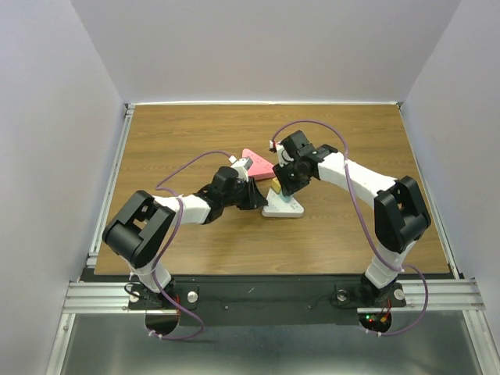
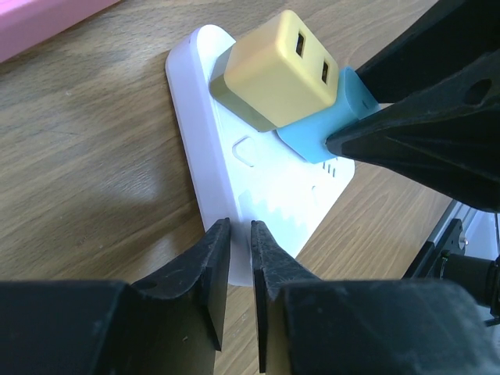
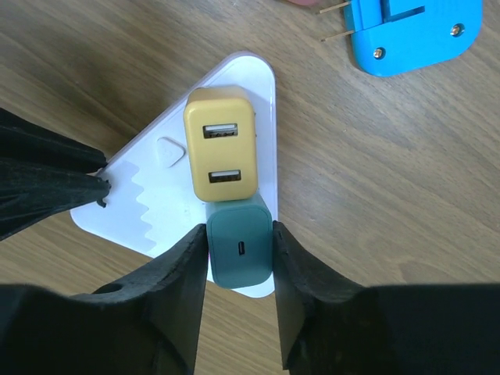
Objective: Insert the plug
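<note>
A white triangular socket block [image 3: 148, 203] lies flat on the wooden table, also seen from the top [image 1: 285, 208]. A yellow two-port USB charger [image 3: 222, 152] sits plugged in it. A teal plug [image 3: 241, 251] stands on the block right beside the yellow charger. My right gripper [image 3: 240, 234] is shut on the teal plug, one finger against each side. My left gripper [image 2: 241, 230] is nearly closed, pinching a corner of the white block [image 2: 234, 156]. In the left wrist view the teal plug [image 2: 328, 125] shows beside the yellow charger [image 2: 273, 70].
A blue adapter with two bare prongs [image 3: 414, 31] lies on the table just beyond the block. A pink triangular block [image 1: 256, 162] lies behind the white one, its edge also in the left wrist view [image 2: 47, 23]. Grey walls enclose the table.
</note>
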`<action>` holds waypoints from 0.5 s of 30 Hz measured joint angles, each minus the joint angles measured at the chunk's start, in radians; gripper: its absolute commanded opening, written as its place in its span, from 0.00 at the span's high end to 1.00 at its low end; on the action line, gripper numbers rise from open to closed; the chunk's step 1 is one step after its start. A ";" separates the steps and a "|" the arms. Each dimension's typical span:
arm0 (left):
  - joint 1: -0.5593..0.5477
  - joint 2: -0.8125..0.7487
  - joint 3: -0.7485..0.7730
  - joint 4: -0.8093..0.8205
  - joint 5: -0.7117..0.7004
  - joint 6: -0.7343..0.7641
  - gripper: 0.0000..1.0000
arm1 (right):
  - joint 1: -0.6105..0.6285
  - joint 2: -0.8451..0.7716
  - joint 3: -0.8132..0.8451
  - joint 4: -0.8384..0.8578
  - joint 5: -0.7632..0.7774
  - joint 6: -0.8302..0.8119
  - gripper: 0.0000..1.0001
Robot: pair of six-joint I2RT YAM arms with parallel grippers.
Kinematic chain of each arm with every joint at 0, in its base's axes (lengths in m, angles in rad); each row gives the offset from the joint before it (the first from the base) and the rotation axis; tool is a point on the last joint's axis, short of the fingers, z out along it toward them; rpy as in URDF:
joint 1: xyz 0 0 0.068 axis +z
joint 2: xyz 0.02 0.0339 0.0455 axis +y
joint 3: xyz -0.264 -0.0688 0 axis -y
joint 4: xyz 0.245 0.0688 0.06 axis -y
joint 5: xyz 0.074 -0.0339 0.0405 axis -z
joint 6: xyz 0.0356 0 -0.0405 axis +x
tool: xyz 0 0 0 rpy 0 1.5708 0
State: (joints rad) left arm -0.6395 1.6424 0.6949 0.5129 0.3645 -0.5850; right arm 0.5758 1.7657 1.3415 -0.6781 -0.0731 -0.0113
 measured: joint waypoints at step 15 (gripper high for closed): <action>0.000 -0.001 0.000 0.001 -0.002 0.000 0.76 | -0.006 -0.005 -0.018 0.026 -0.060 -0.023 1.00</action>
State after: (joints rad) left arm -0.6395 1.6417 0.6949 0.5137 0.3622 -0.5846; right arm 0.5701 1.7611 1.3235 -0.6521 -0.1333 -0.0338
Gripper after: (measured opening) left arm 0.247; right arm 0.401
